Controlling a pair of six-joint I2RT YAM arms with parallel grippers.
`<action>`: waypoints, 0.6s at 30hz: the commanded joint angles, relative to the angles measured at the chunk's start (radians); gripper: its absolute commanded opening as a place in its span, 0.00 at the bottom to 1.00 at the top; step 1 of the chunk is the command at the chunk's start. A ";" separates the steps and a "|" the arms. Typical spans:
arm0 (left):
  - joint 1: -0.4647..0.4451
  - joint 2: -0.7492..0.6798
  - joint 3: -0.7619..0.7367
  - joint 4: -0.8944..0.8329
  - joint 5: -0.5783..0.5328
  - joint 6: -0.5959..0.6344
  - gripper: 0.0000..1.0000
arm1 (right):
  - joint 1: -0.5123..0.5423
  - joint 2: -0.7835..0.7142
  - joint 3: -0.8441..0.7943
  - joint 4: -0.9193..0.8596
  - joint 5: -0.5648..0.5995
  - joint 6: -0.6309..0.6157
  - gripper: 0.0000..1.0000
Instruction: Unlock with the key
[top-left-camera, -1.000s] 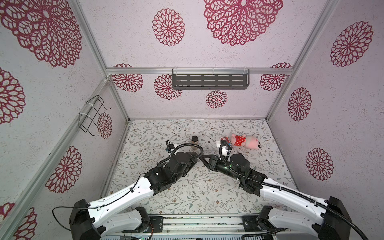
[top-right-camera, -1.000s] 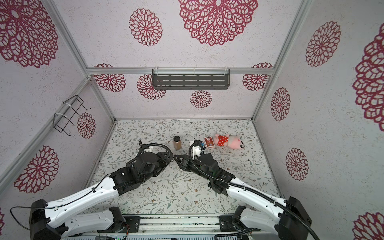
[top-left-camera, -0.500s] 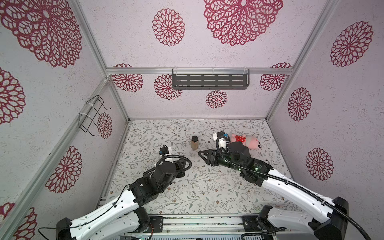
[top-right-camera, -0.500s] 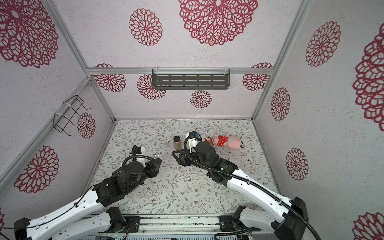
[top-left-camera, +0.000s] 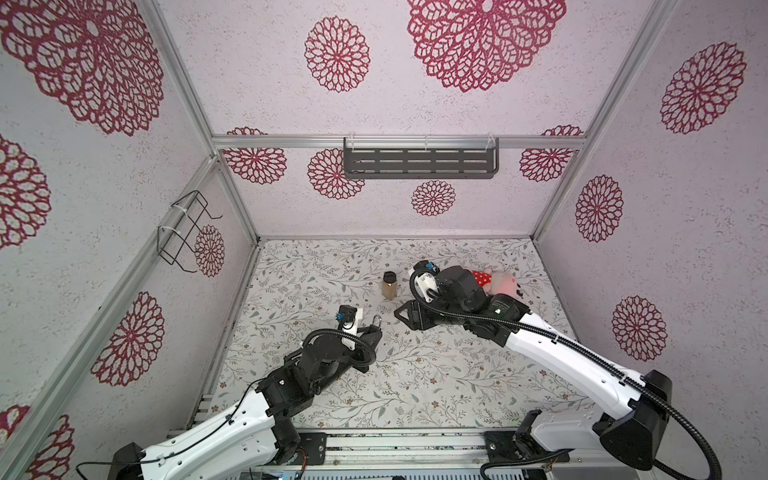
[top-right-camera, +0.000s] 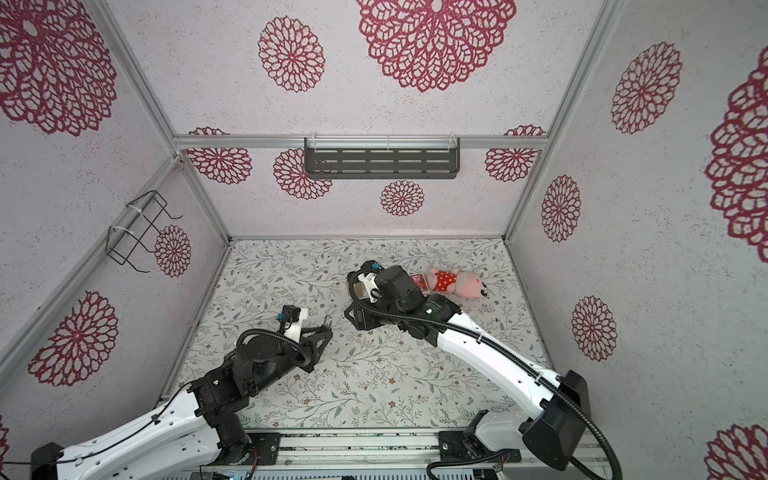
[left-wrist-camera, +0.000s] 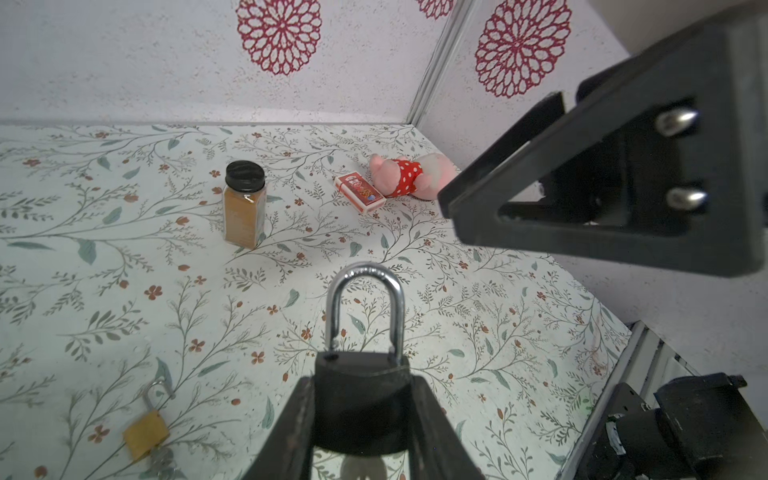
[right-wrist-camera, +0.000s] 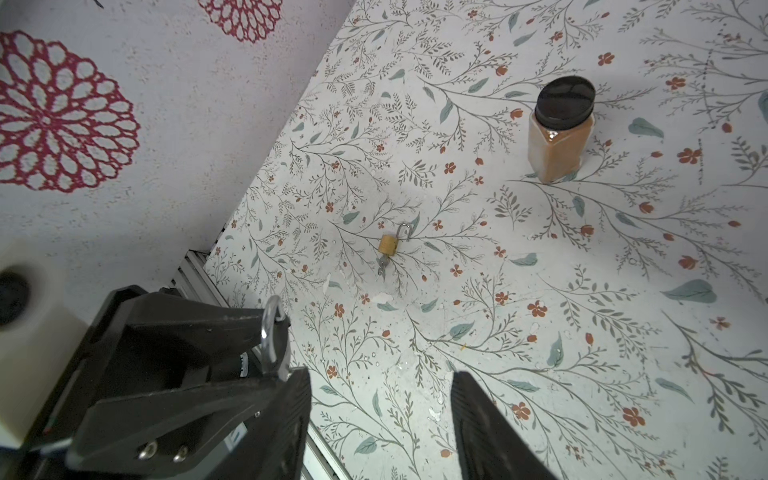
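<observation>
Black on black: my left gripper (left-wrist-camera: 361, 388) is clamped across the body of the black padlock (left-wrist-camera: 360, 415) and holds it clear of the table (right-wrist-camera: 540, 291). My right gripper (right-wrist-camera: 380, 377) stands just ahead of the left gripper's tips with its jaws spread and nothing between them.

The padlock's long axis runs along the left fingers. Its steel shackle (left-wrist-camera: 365, 270) points straight out past the fingertips towards the right gripper, and its base faces back into the left palm. I cannot tell whether the shackle has lifted, or whether a key sits in that hidden base.

A smaller brass padlock (right-wrist-camera: 388, 244) lies flat on the table, below the left gripper and off to its side, well apart from the right. Its shackle looks swung open. The only key (right-wrist-camera: 381, 266) I can see sticks out of its base, in line with the body.

I judge the step in hand to be bringing the empty right gripper to the black padlock's shackle. I would keep the left grip firm and still. Then I would take the shackle with the right gripper, in line with the padlock's long axis, without levering sideways.
</observation>
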 joint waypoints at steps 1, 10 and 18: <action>0.007 -0.004 -0.020 0.101 0.024 0.091 0.00 | -0.005 0.003 0.055 -0.050 -0.014 -0.061 0.59; 0.007 -0.008 -0.061 0.131 0.019 0.122 0.00 | -0.004 0.056 0.123 -0.030 -0.102 -0.079 0.63; 0.007 -0.027 -0.078 0.157 0.033 0.155 0.00 | -0.007 0.187 0.252 -0.125 -0.102 -0.103 0.66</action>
